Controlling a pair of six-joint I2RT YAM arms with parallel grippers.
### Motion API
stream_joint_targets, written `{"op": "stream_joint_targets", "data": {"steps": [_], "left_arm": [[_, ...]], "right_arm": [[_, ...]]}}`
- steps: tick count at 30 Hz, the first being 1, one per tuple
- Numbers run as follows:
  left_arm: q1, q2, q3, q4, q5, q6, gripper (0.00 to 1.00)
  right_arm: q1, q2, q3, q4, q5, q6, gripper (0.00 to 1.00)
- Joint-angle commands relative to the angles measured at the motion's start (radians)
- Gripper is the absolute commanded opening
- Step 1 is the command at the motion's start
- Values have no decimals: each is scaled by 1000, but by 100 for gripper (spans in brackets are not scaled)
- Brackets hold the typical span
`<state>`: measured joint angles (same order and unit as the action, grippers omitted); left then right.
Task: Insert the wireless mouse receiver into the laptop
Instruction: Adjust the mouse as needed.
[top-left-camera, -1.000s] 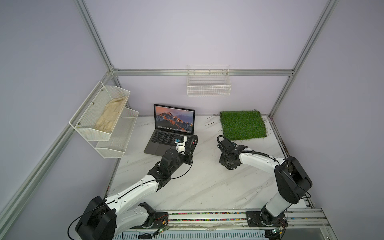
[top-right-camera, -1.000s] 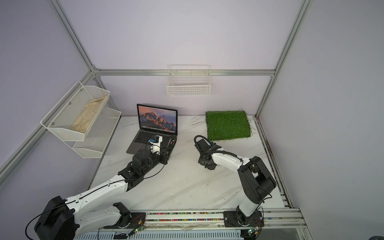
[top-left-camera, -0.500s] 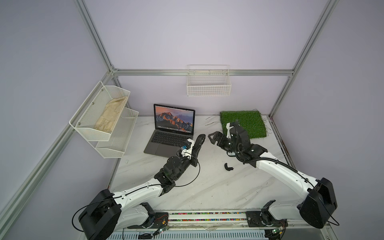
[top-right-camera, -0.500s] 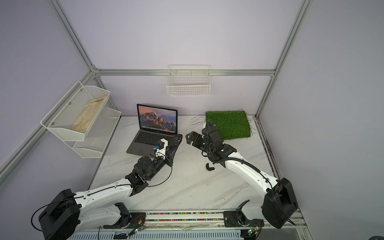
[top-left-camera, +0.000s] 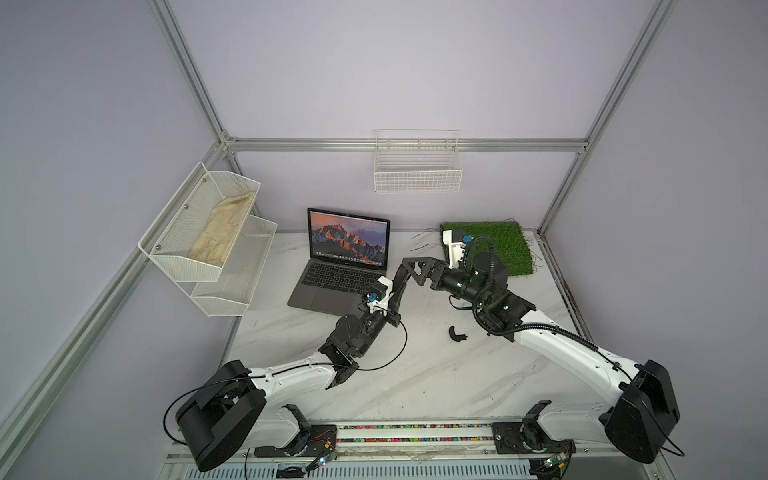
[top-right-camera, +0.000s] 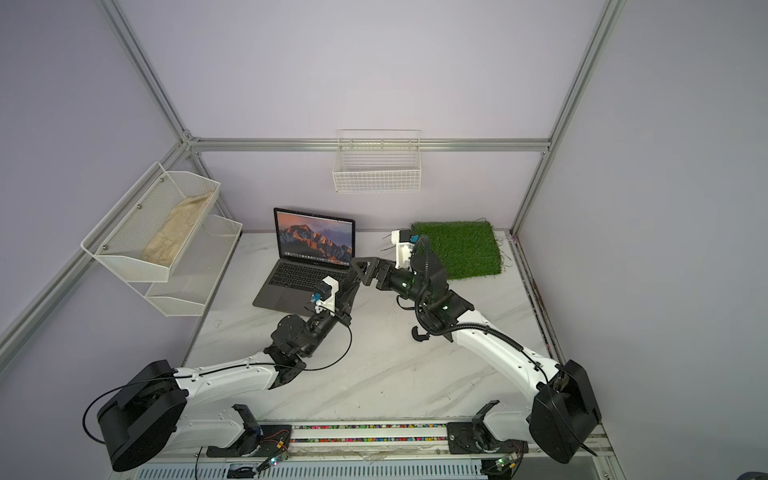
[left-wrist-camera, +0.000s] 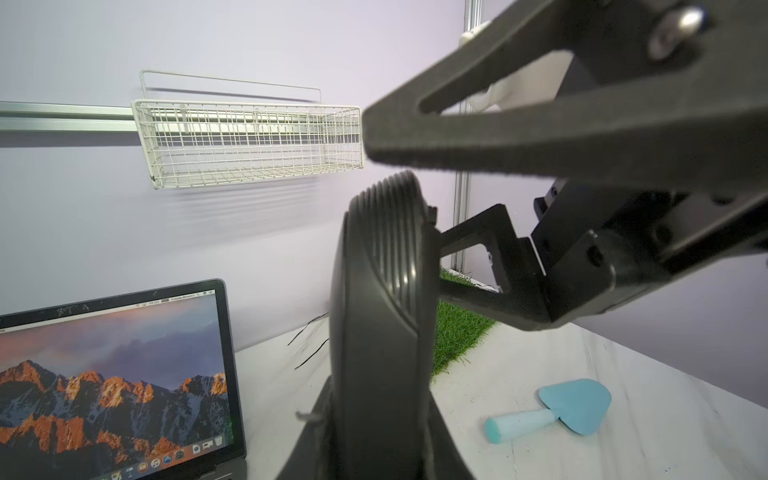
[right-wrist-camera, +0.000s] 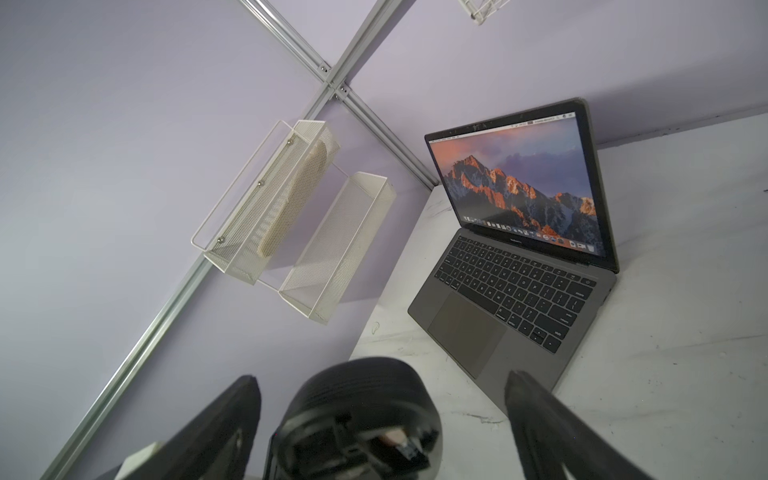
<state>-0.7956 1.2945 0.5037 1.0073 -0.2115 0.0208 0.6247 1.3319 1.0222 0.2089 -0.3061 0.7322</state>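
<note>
The laptop (top-left-camera: 332, 286) (top-right-camera: 299, 278) stands open at the back left, its mountain wallpaper lit (right-wrist-camera: 519, 187). My left gripper (left-wrist-camera: 374, 440) is shut on the black oval mouse (left-wrist-camera: 382, 311) (top-left-camera: 397, 286). It holds the mouse upright above the table, by the laptop's right edge. My right gripper (right-wrist-camera: 380, 382) (top-left-camera: 415, 266) is open, with one finger on each side of the mouse's upper end and not touching it. In the mouse's opened underside sits a tiny dark stub with a metal end (right-wrist-camera: 409, 449), apparently the wireless mouse receiver.
A curved black shell piece (top-left-camera: 456, 333) (top-right-camera: 417, 333) lies on the marble table. A green grass mat (top-left-camera: 494, 245) is at the back right. A blue trowel (left-wrist-camera: 561, 409) lies near it. A wire basket (top-left-camera: 417, 170) hangs on the back wall. Mesh shelves (top-left-camera: 208, 232) hang on the left.
My right gripper left the shell piece on the table, rose, opened wide and came over to the mouse. My left gripper lifted the mouse a little toward it.
</note>
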Motion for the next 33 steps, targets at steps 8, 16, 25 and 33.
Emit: {"op": "stream_joint_targets", "data": {"steps": [8,16,25,33], "left_arm": [[-5,-3,7,85,32,10,0],[-6,-9,17,47,45,-17,68],[-5,-35,47,-34,85,-1,60],[-5,-24,55,-31,78,-10,54]], "right_arm": [[13,33,37,24,-94,-86,71],[15,64,82,-74,-87,-227,38],[15,71,163,-260,-71,-483,27],[27,62,176,-307,-73,-576,24]]}}
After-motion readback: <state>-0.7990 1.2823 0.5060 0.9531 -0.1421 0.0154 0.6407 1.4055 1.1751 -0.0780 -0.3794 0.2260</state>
